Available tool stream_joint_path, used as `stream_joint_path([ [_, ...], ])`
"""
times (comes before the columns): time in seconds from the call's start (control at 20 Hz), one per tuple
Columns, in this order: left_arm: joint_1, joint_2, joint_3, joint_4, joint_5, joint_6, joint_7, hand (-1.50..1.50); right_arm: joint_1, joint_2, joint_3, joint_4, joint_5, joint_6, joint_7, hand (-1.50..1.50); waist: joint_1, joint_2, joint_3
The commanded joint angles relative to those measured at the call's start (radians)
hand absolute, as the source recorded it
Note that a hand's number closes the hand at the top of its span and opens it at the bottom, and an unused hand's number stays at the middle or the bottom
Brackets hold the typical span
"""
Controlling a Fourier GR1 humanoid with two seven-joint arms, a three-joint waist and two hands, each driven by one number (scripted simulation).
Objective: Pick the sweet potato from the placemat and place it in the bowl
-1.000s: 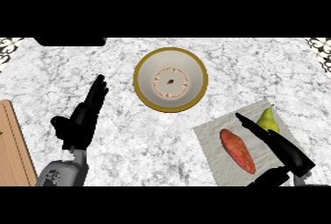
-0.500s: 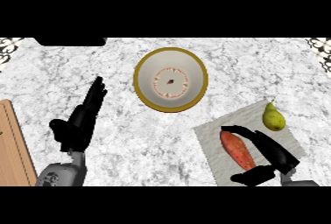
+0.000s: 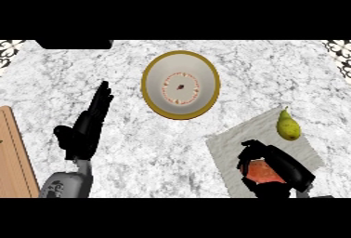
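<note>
Now the marble table [image 3: 137, 158] is carrying everything as it was a second ago, and the wooden board [image 3: 14, 158] is sitting at its left edge as before. The grey placemat [image 3: 230, 146] is lying at the lower right and has not shifted. The bowl [image 3: 181, 84], gold-rimmed and holding nothing, is waiting up the table from the placemat, well apart from it.

The left hand [image 3: 89, 125] is resting at the left with its fingers straight and pressed together, unchanged.

The change is happening at the right hand [image 3: 286, 168]. A second ago its fingers were lying straight along the placemat beside the sweet potato, their tips near the pear. They were starting to bend half a second ago, and now they are curling over the sweet potato with the thumb closing from the other side.

The sweet potato [image 3: 260, 172] is sitting on the placemat's lower part, inside that hand. Earlier its whole orange length was showing; now only a patch is peeking out between fingers and thumb. Whether it is leaving the placemat yet, I cannot tell.

That probably means the grasp is being completed, with the lift and the carry to the bowl not yet done.

The pear [image 3: 288, 125] is lying untouched on the placemat's upper corner.
</note>
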Motion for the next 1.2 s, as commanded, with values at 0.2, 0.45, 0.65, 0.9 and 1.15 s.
stream_joint_path([
  [0.2, -0.018, 0.021, 0.016, 0.028, 0.017, -0.036, 0.002, 0.00, -0.016, 0.294, 0.289, -0.118, 0.031, -0.232, 0.335, 1.50, 0.020, 0.004, 0.005],
  [0.45, -0.036, -0.009, -0.009, 0.037, 0.015, -0.035, -0.008, 0.00, -0.158, 0.300, 0.495, -0.115, -0.048, -0.563, 0.439, 1.50, 0.055, 0.009, 0.006],
  [0.65, -0.063, 0.008, -0.003, 0.027, 0.009, -0.039, 0.018, 0.00, -0.288, 0.302, 0.656, -0.132, -0.036, -0.817, 0.504, 1.50, 0.056, 0.006, 0.006],
  [0.9, -0.032, -0.009, -0.024, 0.037, -0.009, -0.029, -0.003, 0.00, -0.538, 0.303, 0.726, -0.165, 0.110, -0.996, 0.722, 1.50, 0.045, -0.001, 0.003],
  [1.15, -0.040, -0.006, -0.010, 0.038, -0.004, -0.025, 0.008, 0.00, -0.781, 0.303, 0.764, -0.171, 0.216, -1.039, 1.065, 1.50, 0.037, -0.005, 0.002],
])
